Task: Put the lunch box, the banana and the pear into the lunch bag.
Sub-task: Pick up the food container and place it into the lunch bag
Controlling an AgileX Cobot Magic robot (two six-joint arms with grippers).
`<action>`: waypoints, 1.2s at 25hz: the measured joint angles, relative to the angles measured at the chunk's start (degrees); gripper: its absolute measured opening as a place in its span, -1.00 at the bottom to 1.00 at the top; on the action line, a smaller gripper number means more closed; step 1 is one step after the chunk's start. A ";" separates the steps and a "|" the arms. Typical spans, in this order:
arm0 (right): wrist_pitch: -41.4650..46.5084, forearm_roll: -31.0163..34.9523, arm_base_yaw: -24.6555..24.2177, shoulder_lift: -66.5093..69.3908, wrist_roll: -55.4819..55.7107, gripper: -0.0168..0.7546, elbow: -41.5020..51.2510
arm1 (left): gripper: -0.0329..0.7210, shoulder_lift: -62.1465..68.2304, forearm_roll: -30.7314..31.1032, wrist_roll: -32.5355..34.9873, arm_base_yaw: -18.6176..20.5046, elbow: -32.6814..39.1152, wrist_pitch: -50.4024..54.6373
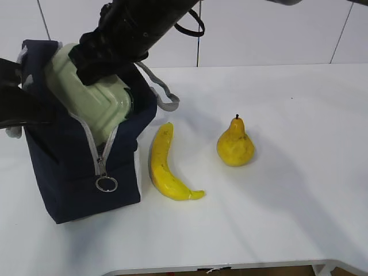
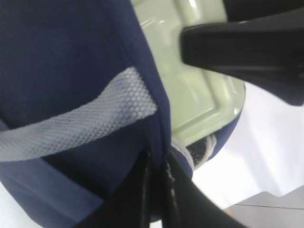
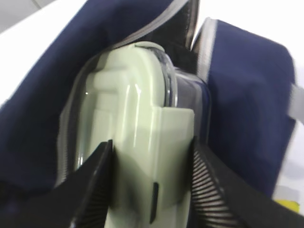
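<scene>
Here the left claw (image 2: 156, 190) is pinching the bag (image 1: 69, 172) wall shut-tight, holding its mouth open, while the right claw (image 3: 149, 190) is clamping the box (image 1: 92, 95), long axis tilting down into the bag; banana (image 1: 164, 167) and pear (image 1: 235, 144) are lying right of the bag.

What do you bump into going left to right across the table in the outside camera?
Bag with the box poking out, → banana → pear.
</scene>
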 joint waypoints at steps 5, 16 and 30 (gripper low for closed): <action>0.12 -1.60 1.99 1.70 -3.52 0.00 -0.11 | -0.95 0.00 -0.10 0.82 0.00 0.00 -0.34; -1.74 -2.53 4.71 5.31 -6.68 0.00 -0.11 | -0.95 0.00 -0.10 1.11 0.00 0.00 -0.43; 0.39 -2.42 4.71 7.66 -7.38 0.05 -0.11 | -0.95 1.50 -0.10 1.70 0.00 0.00 -0.55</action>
